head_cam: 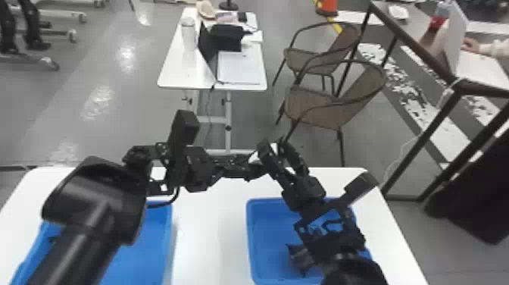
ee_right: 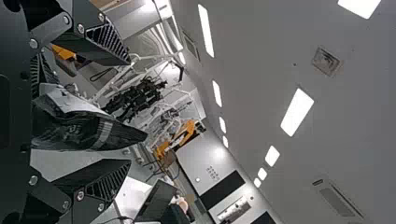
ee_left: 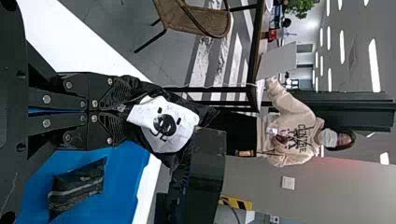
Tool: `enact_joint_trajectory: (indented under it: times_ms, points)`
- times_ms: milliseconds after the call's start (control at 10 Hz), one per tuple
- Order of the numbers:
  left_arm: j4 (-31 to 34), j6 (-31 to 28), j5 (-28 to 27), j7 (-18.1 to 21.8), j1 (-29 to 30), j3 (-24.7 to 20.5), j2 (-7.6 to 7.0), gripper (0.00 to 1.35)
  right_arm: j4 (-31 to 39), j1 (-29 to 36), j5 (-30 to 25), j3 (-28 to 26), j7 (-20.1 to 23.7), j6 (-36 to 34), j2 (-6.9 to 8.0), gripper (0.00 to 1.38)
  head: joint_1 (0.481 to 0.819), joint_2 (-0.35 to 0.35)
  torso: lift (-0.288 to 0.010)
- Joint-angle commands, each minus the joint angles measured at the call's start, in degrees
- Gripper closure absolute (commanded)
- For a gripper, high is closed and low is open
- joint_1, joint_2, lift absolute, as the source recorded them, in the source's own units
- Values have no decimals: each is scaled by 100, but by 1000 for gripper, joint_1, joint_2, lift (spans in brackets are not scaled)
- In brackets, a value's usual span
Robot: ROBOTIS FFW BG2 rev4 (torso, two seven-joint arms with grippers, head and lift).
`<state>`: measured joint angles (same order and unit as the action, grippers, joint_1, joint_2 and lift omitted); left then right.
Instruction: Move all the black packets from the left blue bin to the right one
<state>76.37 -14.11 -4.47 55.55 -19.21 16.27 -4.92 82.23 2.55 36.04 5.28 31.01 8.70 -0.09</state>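
Crinkled, white-patched black packet in the left end effector

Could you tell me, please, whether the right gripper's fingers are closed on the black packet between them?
No, the right gripper is open, with gaps showing between the black packet and both fingers.

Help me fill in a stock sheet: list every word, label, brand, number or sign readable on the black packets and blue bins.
None can be read.
White label on the black packet in the left end effector: dark printed shapes, no readable wording.
Black packet with a grey stripe, in the right blue bin: no readable text.
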Motion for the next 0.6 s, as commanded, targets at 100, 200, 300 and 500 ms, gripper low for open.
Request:
enact_joint_trajectory:
  times_ms: [100, 200, 300, 500]
  points:
    - [0, -30, 254, 0, -22, 87, 44, 1208, -58, -70, -168, 8, -34, -176, 14, 381, 695, -135, 0]
    - [0, -48, 324, -9, -13, 87, 44, 1208, -40, -79, -264, -1, -78, -202, 14, 774, 695, -138, 0]
    - [0, -65, 377, -17, -13, 96, 44, 1208, 48, -8, -317, -1, -333, -88, 14, 1029, 695, -140, 0]
    - [0, -65, 456, -70, -13, 122, 44, 1208, 65, 0, -440, -36, -394, 35, 14, 1070, 695, -150, 0]
